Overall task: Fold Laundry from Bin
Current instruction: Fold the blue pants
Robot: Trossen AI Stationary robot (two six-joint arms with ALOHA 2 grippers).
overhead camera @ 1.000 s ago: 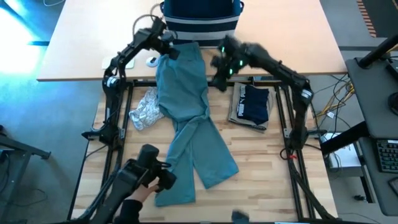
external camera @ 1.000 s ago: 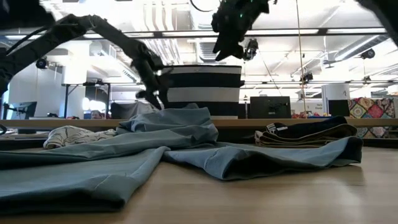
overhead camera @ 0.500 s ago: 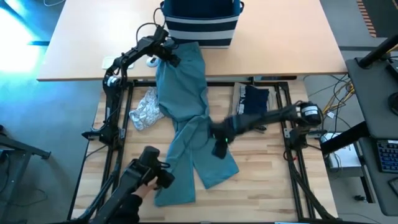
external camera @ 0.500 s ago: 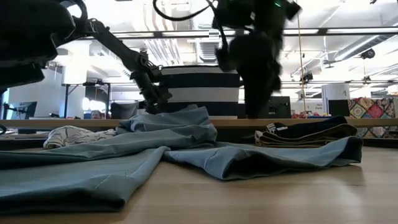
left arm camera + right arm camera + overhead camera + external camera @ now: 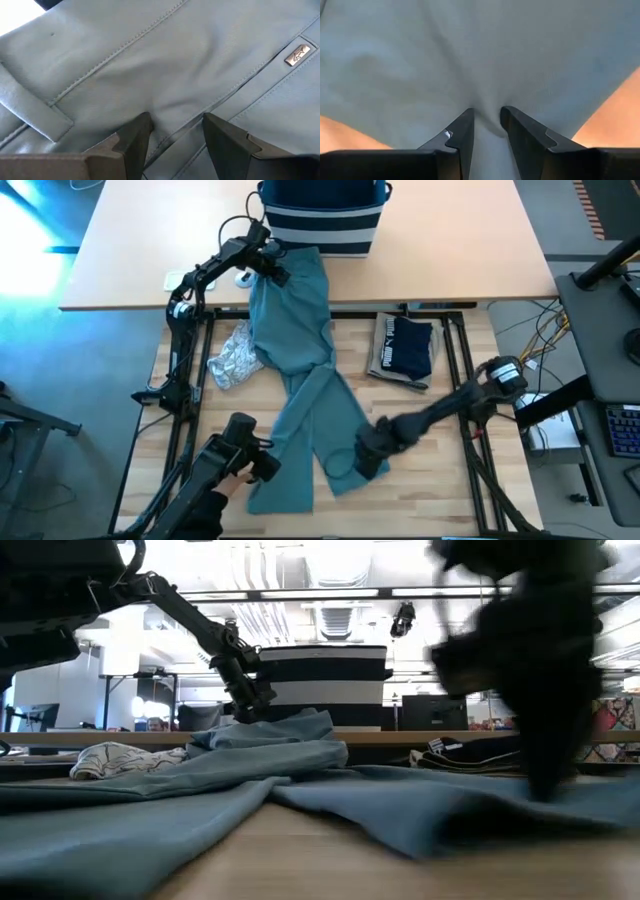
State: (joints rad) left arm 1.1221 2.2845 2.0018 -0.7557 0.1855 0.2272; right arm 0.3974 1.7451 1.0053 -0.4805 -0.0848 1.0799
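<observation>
- Left gripper (image 5: 172,131) is pinching the teal trousers (image 5: 300,310) at the waistband, beside a small metal tag (image 5: 298,54), unreadable.
- Right gripper (image 5: 487,122) is clamping a trouser-leg fold.
- Navy garment (image 5: 405,345) is showing white print, possibly "PUMA".

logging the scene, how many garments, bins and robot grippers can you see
garments: 4 — teal trousers, grey-white patterned piece, navy printed top on a tan one
bins: 1 — striped bin
grippers: 2 — left gripper, right gripper
total: 7

teal-green trousers (image 5: 305,350), navy white-striped bin (image 5: 322,218), grey-white patterned garment (image 5: 233,355)
</observation>
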